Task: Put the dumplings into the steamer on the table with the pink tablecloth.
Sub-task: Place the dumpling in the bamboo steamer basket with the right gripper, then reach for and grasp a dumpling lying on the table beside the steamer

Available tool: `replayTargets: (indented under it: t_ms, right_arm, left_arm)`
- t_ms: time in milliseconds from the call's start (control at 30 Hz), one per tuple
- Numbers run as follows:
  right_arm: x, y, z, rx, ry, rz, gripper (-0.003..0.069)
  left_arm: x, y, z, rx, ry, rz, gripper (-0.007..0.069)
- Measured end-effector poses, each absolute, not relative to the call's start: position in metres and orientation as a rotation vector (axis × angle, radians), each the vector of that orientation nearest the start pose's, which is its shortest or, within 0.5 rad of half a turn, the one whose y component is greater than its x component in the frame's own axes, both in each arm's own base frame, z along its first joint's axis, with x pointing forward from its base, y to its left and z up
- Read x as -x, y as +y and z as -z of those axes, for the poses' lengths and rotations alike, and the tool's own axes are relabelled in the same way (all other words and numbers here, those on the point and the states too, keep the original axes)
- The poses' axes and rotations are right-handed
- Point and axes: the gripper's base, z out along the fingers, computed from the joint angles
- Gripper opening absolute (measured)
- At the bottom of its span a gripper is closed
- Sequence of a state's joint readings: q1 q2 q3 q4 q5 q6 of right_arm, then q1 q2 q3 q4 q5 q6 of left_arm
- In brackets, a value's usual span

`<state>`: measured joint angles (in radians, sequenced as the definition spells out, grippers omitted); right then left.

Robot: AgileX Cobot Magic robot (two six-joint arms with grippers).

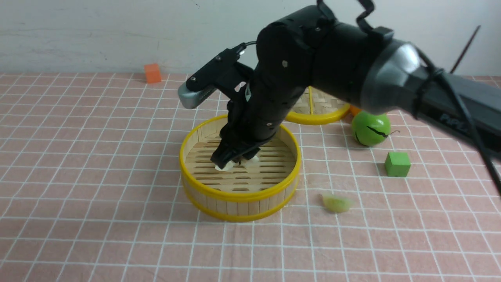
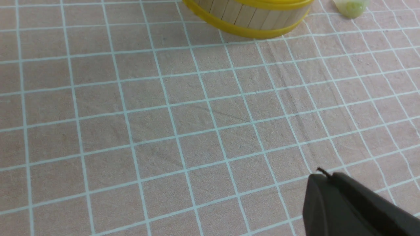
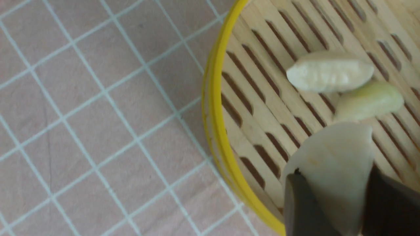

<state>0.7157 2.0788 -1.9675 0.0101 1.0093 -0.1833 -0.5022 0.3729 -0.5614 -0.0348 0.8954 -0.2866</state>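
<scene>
Held dumpling (image 3: 328, 154) clamped in right gripper (image 3: 331, 188), above steamer (image 1: 239, 196). Two dumplings (image 3: 329, 72) lie on its floor. Fourth dumpling (image 1: 336, 203) sits on pink tablecloth (image 1: 117, 196) just outside steamer. Left gripper (image 2: 328, 186) clenched, empty. Roughly half done.

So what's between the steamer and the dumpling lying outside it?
Nothing but bare pink tablecloth. The front view shows the steamer and the loose dumpling apart, with only cloth in the gap.
</scene>
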Motion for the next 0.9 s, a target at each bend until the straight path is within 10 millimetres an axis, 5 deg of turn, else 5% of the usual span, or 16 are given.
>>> replayTargets:
  t_ms: [267,433,767,900]
  right_arm:
    - [-0.385,0.334,-0.219,1.166,2.420,-0.168,0.0235]
    - [-0.390,0.338,-0.200,1.134,2.448,-0.157,0.0236]
    - [-0.391,0.330,-0.230,1.112,2.475,-0.086,0.0567]
    - [-0.391,0.301,-0.278,1.074,2.492,-0.092,0.0620]
  left_arm:
    - [-0.051,-0.031,-0.298,-0.232,2.227,0.479,-0.0013]
    - [-0.050,-0.030,-0.296,-0.236,2.251,0.471,-0.0013]
    - [-0.051,-0.031,-0.297,-0.233,2.239,0.478,-0.0011]
    - [-0.052,-0.032,-0.299,-0.230,2.207,0.489,-0.0010]
